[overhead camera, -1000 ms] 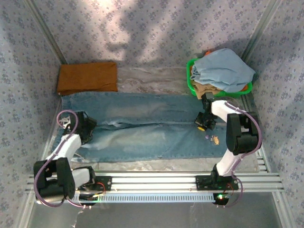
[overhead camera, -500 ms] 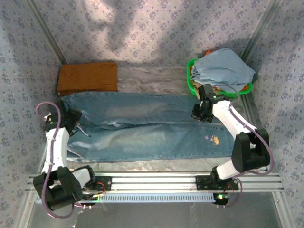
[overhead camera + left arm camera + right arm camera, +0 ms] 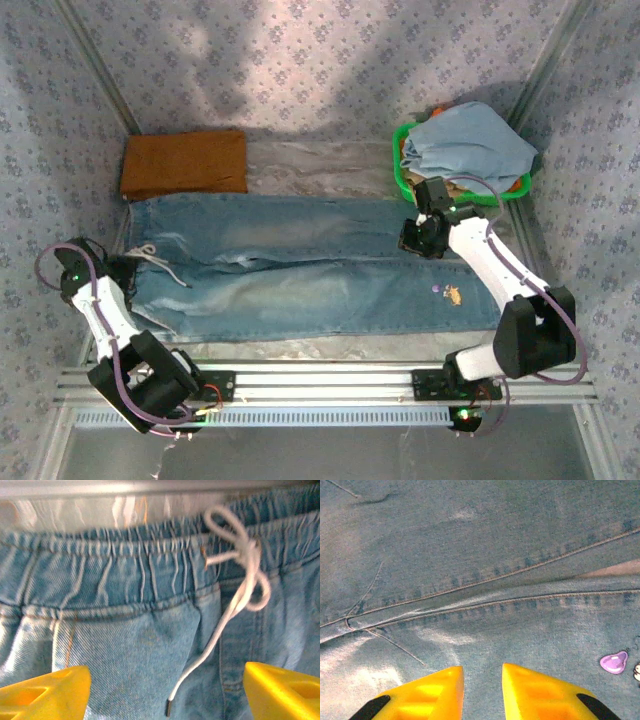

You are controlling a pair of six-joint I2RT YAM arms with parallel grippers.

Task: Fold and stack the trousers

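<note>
The left arm (image 3: pixel 105 310) had swung out to the left edge of the desk (image 3: pixel 320 160), and the right arm (image 3: pixel 490 262) had stretched forward. The trousers (image 3: pixel 300 265) lay flat across the desk, waistband to the left. The left gripper (image 3: pixel 160 690) hung wide open and empty over the waistband by the white drawstring (image 3: pixel 240 580); the right gripper (image 3: pixel 482 692) stood slightly parted, grasping nothing, above the inseam

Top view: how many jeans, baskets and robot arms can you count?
Blue denim jeans: 1
Green basket: 1
Robot arms: 2 (left arm, right arm)
Total: 4
</note>
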